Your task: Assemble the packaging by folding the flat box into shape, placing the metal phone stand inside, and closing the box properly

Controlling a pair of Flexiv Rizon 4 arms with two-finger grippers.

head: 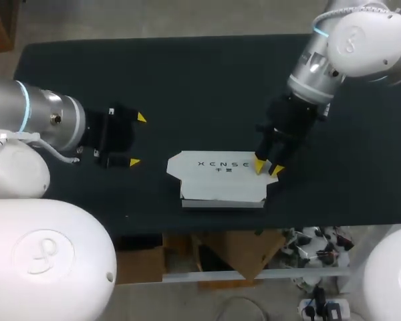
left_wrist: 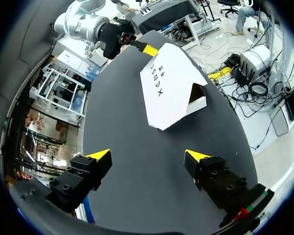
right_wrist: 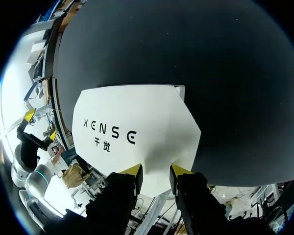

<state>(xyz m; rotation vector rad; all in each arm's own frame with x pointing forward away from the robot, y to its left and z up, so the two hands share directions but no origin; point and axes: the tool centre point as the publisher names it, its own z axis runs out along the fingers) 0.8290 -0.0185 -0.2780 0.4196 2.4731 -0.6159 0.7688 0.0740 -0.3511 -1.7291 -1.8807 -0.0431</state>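
The worktop is covered in a matte black, cloth-like surface. The box lies near its front edge, about midway along. It is smooth white card, lying low and mostly flat. The broad top panel carries dark print and has both ends cut to a blunt taper. A paler strip of card runs along the side nearest the front edge. From the left wrist view the box shows a small triangular dark opening on 1 long side, where the card stands slightly proud of the surface.

The right gripper comes down at a slant onto the box's right end, its black body hanging below a rounded silver and white arm joint. In its own wrist view the right gripper has 2 wedge-shaped yellow tips set close together, with white card filling the narrow gap. Whether the jaws actually clamp that card or only rest on it cannot be told.

The left gripper is over bare worktop toward the left edge, well apart from the box. Its jaws stand wide open and hold nothing. In the left wrist view the left gripper shows blocky black fingers with bolt holes, and the box lies ahead of them.
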